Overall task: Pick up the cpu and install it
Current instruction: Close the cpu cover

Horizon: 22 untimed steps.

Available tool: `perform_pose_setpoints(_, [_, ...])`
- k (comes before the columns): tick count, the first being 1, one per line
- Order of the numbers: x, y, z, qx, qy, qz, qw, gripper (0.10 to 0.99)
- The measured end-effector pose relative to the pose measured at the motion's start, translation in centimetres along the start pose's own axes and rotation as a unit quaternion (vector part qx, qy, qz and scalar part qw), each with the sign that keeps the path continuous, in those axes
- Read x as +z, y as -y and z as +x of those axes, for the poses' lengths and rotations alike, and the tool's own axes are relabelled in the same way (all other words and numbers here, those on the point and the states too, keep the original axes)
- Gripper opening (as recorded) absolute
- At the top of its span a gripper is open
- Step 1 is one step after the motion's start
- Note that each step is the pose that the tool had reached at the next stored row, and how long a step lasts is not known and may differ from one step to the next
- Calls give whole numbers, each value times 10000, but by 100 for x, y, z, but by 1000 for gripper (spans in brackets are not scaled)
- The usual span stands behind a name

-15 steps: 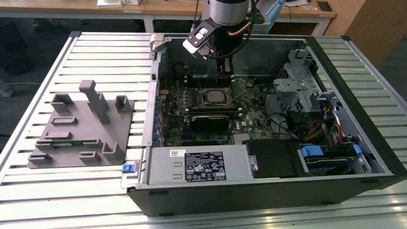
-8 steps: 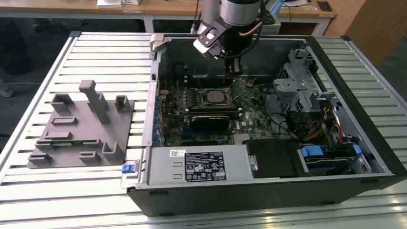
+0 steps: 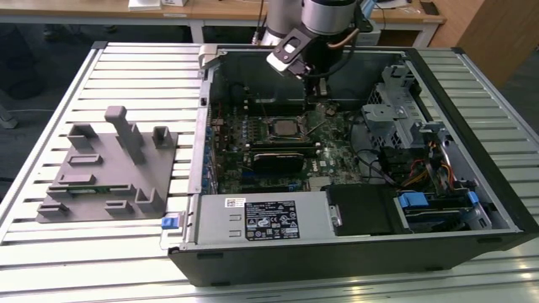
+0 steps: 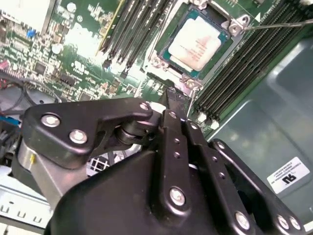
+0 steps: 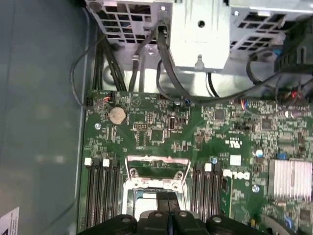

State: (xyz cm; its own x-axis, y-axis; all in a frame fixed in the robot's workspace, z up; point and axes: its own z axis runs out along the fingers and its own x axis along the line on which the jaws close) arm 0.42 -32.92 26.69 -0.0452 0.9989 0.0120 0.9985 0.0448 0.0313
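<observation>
Exterior view puts the tool (image 3: 319, 98), pressed together on nothing, low inside the computer case (image 3: 337, 268) at one o'clock from the cpu (image 3: 284, 128), which lies in its socket (image 3: 286, 140); a careless dip could gouge the motherboard (image 3: 337, 151).

Bright even light, glare on the cpu (image 4: 195, 41), case (image 3: 252, 76) interior shadowed

Exterior view high over open computer case (image 3: 337, 265), both wrist views close above its motherboard (image 5: 156, 132)
</observation>
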Motion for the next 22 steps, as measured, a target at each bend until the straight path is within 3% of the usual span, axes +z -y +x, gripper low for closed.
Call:
perform_pose_setpoints(17, [42, -253, 71, -23, 11, 2, 10000, 106])
perform_pose_setpoints(22, [47, -275, 70, -21, 11, 2, 10000, 106])
